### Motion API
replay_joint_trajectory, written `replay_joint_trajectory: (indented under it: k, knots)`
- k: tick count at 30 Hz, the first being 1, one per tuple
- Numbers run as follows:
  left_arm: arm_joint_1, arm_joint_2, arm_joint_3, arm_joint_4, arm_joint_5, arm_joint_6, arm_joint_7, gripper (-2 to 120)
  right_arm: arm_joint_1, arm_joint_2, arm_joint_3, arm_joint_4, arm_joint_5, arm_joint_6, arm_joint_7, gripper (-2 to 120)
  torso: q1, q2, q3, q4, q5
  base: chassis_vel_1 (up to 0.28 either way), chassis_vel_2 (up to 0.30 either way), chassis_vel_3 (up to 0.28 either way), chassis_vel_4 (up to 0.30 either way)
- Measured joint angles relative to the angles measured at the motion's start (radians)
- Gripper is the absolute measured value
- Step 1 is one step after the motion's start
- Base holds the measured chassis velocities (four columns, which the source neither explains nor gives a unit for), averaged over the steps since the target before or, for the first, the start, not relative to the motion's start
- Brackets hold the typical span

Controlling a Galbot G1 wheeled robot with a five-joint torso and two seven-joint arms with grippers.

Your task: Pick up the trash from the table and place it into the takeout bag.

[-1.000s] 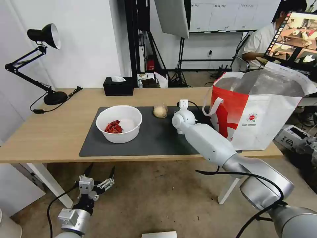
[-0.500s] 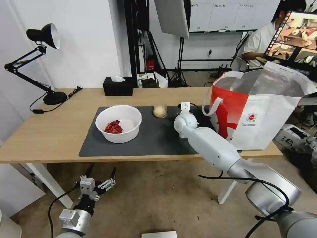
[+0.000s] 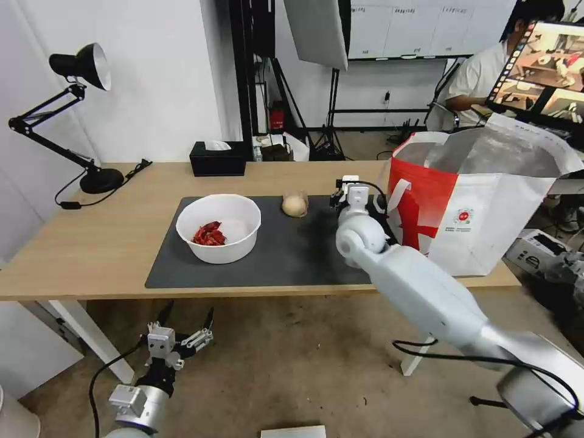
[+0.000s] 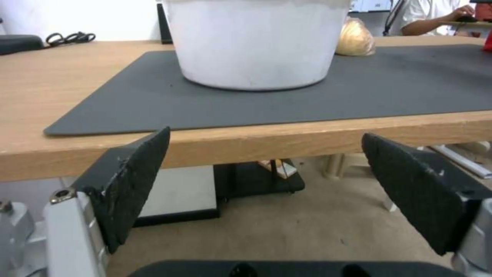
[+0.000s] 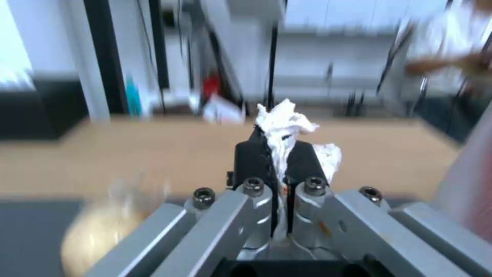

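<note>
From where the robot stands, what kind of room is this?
Probably a lab or recording studio, not a home: a softbox on a light stand, a whiteboard behind the table, and a monitor with camera feeds.

The head camera looks forward and down from above onto the long light-wood table (image 3: pixel 91 243), taking in both arms. The left wrist camera sits low in front of the table's near edge, facing across the dark grey rectangular mat (image 4: pixel 359 84) past the wide-spread left gripper (image 4: pixel 264 184). The right wrist camera peers close along the clamped right gripper (image 5: pixel 276 157), above the same mat.
</note>
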Motion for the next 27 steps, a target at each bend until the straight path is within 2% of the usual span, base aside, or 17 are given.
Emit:
replay_joint_trajectory:
  k: [2,6,7,10,14,19,21,27]
  knots:
    - [0.004,0.0,-0.002,-0.001,0.0,0.0,0.0,100,-0.015,-0.004,0.01,0.021,-0.037,0.032,-0.003,0,0.0,0.0,0.0,0.0001,0.0001,0.0,0.0,0.0,0.0]
    - [0.009,-0.006,-0.003,-0.003,0.004,0.0,-0.001,100,-0.054,-0.01,0.034,0.064,-0.146,0.169,-0.037,0,0.0,0.0,0.0,0.0002,0.0,0.0,0.0,0.0,0.0]
    - [0.009,-0.006,-0.003,-0.003,0.004,0.0,-0.001,100,-0.054,-0.01,0.034,0.064,-0.146,0.169,-0.037,0,0.0,0.0,0.0,0.0002,0.0,0.0,0.0,0.0,0.0]
    - [0.011,-0.01,-0.001,-0.004,0.005,0.0,-0.001,100,-0.068,-0.011,0.051,0.063,-0.219,0.278,-0.076,0,0.0,0.0,0.0,0.0003,0.0,0.0,0.0,0.0,0.0]
    - [0.012,-0.012,-0.001,-0.005,0.006,-0.001,-0.001,100,-0.076,-0.012,0.079,0.07,-0.279,0.335,-0.084,0,0.0,0.0,0.0,0.0003,0.0,0.0,0.0,0.0,0.0]
    - [0.012,-0.013,0.0,-0.007,0.006,-0.002,-0.002,100,-0.077,-0.032,0.113,0.091,-0.332,0.347,-0.086,0,0.0,0.0,0.0,0.0004,0.0,0.0,0.0,0.0,0.0]
    - [0.011,-0.013,0.002,-0.009,0.006,-0.002,-0.002,100,-0.078,-0.057,0.145,0.102,-0.377,0.295,-0.045,0,0.0,0.0,0.0,0.0003,0.0,0.0,0.0,0.0,0.0]
    - [0.009,-0.012,0.007,-0.011,0.006,-0.002,-0.002,100,-0.072,-0.127,0.201,0.127,-0.35,0.182,0.026,0,0.0,0.0,0.0,0.0003,0.0002,0.0,0.0,0.0,0.0]
